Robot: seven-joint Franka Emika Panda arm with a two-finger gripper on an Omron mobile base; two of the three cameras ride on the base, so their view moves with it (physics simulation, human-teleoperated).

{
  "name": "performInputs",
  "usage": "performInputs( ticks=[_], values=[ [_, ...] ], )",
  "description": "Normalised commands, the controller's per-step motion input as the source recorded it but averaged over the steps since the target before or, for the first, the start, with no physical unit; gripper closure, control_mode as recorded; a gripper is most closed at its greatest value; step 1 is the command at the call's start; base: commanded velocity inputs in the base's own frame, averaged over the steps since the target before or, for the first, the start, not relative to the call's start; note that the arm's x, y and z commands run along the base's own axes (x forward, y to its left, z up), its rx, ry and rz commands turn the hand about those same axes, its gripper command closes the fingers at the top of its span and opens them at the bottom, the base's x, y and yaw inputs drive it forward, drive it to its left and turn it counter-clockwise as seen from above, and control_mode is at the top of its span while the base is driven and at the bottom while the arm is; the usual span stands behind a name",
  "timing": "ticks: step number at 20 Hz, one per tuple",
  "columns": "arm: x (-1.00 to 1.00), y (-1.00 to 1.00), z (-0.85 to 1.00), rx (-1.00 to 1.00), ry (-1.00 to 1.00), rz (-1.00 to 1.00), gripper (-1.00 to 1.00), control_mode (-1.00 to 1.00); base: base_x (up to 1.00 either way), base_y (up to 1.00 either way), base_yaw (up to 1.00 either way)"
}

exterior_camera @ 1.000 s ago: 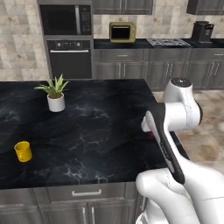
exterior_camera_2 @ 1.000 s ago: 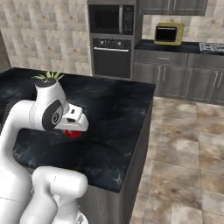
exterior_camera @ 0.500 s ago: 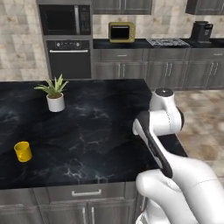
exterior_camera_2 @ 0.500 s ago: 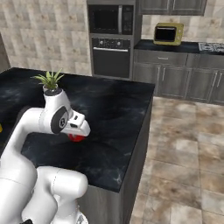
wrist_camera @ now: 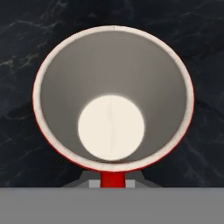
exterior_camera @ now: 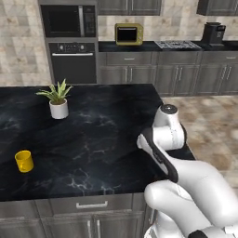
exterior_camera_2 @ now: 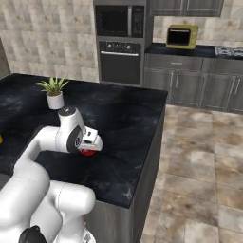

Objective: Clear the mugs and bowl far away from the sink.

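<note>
A: What do I see from the hand camera?
B: I look straight down into the red mug: white inside, pale round floor, thin red edge along the rim from 8 to 4 o'clock. Its red handle sits at 6 o'clock, between grey parts of the gripper. Black marbled counter surrounds it.

A: And the fingers?
B: Pressed nearly together, pinching the red mug at its handle side.

A: Where is that mug in the base views?
B: In the right base view, a red sliver shows under the white hand, just above the island top. In the left base view the arm covers it.

A: The other mug?
B: The yellow mug stands upright at 9 o'clock of the left base view, well apart from the arm. The potted plant stands at its 1 o'clock, also seen in the right base view.

A: Background?
B: Wall oven, yellow microwave, grey cabinets.
</note>
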Motion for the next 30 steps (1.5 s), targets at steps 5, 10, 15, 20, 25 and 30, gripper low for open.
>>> performInputs(
  ticks=[5,10,15,20,25,30],
  values=[
    [0.34,0.00,-0.30,0.00,-0.02,0.08,1.00,-1.00,0.00,0.00,0.00],
    [0.39,0.00,-0.26,0.00,0.00,0.06,1.00,-1.00,0.00,0.00,0.00],
    [0.39,0.00,-0.30,0.00,0.01,0.03,1.00,-1.00,0.00,0.00,0.00],
    [0.38,0.00,-0.33,0.00,0.03,0.01,1.00,-1.00,0.00,0.00,0.00],
    [0.35,0.00,-0.30,0.00,0.01,0.01,1.00,-1.00,0.00,0.00,0.00],
    [0.33,0.01,-0.30,0.01,0.01,0.00,-1.00,-1.00,0.00,0.00,0.00]
  ],
)
